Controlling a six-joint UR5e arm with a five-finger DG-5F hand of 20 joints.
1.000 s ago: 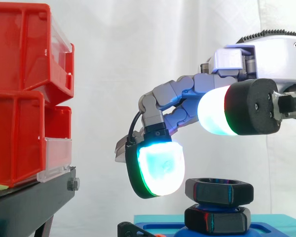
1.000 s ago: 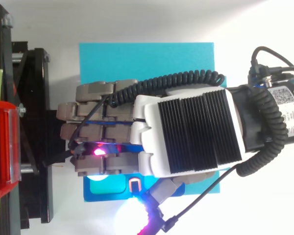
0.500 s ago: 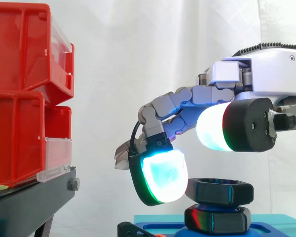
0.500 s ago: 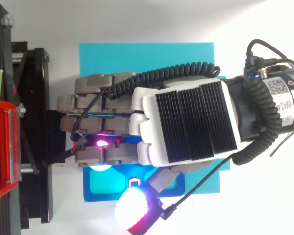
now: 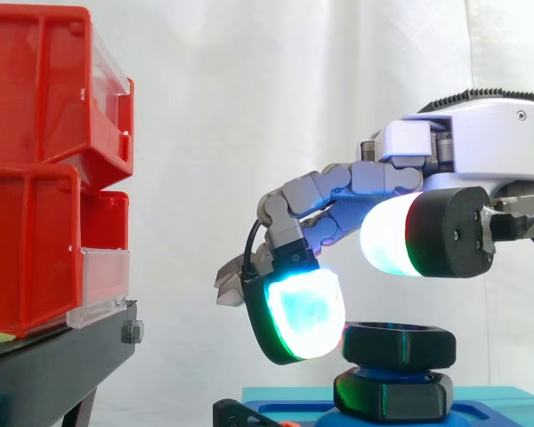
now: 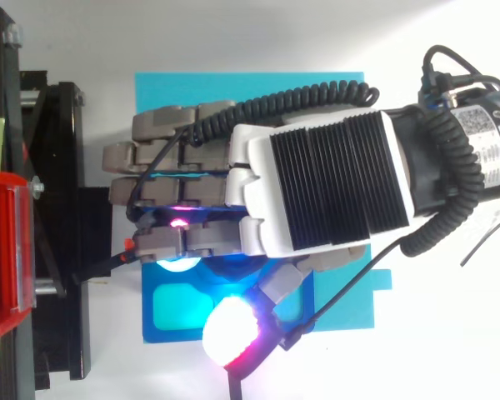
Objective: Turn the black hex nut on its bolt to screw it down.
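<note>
Task item: black hex nut [image 5: 398,345], sitting level near the top of its bolt, above a second black hex piece [image 5: 392,396], with a gap between the two. The bolt shank is largely hidden.
Mounting: blue fixture [image 6: 171,310] on a teal mat [image 6: 233,92], laid on the white desk [image 6: 233,33].
Hand: hand [image 6: 317,192] is directly over the bolt.
Fingers: fingers [image 5: 303,311] are curled downward and grip nothing. One glowing pad hangs at the nut's left flank, touching or just beside it; contact cannot be confirmed.
Thumb: thumb [image 5: 396,236] is above the nut and clear of it.
Risk 1: with the thumb off the nut, a single pad pushing on one flank is likely to slip off a corner and not turn the nut.
Risk 2: a sideways push with no opposing contact could tilt the nut and bind the thread.
Risk 3: the fixture appears unclamped, so a hard sweep could slide it or the mat towards the black stand [image 5: 53,365].
Risk 4: the curled fingers are near the stand in the top view; a wide turning stroke might strike it or the red bins [image 5: 36,160].
Writing: white printed label [image 6: 487,137] on the wrist, print too small to make out.
Bin fronts: clear label holders [image 5: 102,285], no legible text.
</note>
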